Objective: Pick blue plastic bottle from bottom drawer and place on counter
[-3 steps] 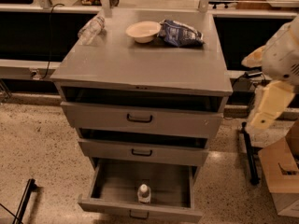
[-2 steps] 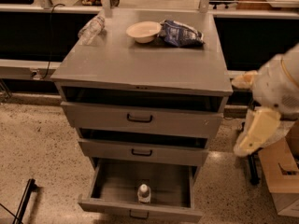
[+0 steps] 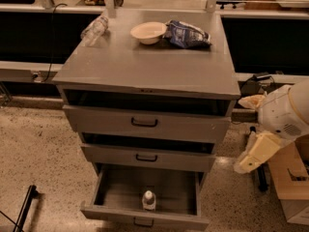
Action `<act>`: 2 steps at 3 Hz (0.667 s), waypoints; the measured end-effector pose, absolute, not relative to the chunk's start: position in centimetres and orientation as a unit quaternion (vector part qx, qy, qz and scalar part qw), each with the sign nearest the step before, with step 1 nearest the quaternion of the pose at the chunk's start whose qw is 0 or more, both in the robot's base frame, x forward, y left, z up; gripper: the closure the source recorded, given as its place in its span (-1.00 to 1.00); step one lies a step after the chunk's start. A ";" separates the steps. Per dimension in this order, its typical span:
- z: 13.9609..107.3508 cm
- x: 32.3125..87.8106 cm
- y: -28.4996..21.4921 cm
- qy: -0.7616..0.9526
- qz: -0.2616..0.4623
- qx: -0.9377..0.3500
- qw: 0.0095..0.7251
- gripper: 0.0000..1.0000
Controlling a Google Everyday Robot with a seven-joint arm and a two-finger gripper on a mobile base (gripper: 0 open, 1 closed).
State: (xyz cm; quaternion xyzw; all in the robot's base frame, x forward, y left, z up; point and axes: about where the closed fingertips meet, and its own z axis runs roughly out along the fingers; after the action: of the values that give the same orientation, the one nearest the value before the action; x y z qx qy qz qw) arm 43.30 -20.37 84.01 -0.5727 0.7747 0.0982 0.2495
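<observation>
The blue plastic bottle point(image 3: 148, 200), small and clear with a white cap and label, stands upright near the front middle of the open bottom drawer point(image 3: 116, 193). The counter point(image 3: 145, 64) is the grey top of the cabinet above it. My arm comes in from the right edge, and its cream gripper point(image 3: 247, 162) hangs to the right of the cabinet at about the middle drawer's height. It is well apart from the bottle and holds nothing that I can see.
On the counter's far side lie a clear unlabelled bottle point(image 3: 94, 29), a white bowl point(image 3: 148, 32) and a blue snack bag point(image 3: 188, 34). The two upper drawers point(image 3: 145, 122) are slightly ajar. A cardboard box point(image 3: 289, 178) stands on the floor at the right.
My arm has moved downward along the cabinet's right side, from counter height towards the lower drawers. The bottle and drawers have not moved.
</observation>
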 end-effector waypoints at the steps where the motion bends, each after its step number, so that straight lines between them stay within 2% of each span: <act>1: 80.6 44.2 -17.8 0.750 0.145 -0.565 0.311 -1.00; 2: 77.4 44.6 -13.9 0.704 0.167 -0.587 0.365 -1.00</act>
State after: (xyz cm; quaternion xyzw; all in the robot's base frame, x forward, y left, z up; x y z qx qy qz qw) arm 44.55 -13.93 77.44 -0.5866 0.7036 0.1673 0.3645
